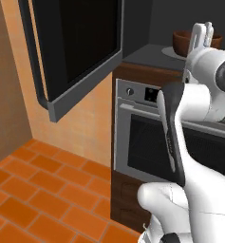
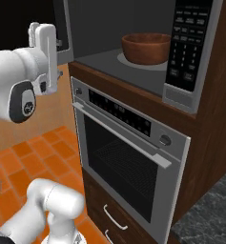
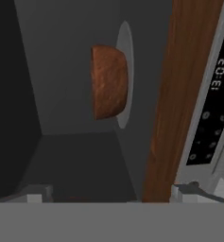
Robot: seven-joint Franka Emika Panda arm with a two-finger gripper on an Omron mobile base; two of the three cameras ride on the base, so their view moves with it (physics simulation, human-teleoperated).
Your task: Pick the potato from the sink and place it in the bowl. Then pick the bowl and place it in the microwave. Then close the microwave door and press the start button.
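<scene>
1. The bowl (image 2: pixel 146 48), dark brown wood, sits on the round glass turntable (image 2: pixel 128 60) inside the microwave (image 2: pixel 109 28), at upper centre of the right base view; the potato cannot be made out from these angles.
2. In the hand view, rolled sideways, the bowl (image 3: pixel 108 81) appears at upper centre, pressed against the pale disc of the turntable (image 3: pixel 125 71), with grey cavity walls around it.
3. The microwave door (image 1: pixel 76 47), black glass in a grey frame, hangs swung wide open at upper left of the left base view, well apart from the cavity.
4. The gripper (image 2: pixel 46 38) stands at upper left of the right base view, just outside the cavity mouth, fingers spread wide and holding nothing; the bowl is well clear of it.
5. The keypad panel (image 2: pixel 188 43) fills the upper right of the right base view, beside the cavity.
6. Below the microwave, the steel-fronted oven (image 2: pixel 128 152) with bar handle and dark window occupies the centre, set in brown wood cabinetry.
7. Orange floor tiles (image 1: pixel 42 194) spread across the lower left of the left base view.
</scene>
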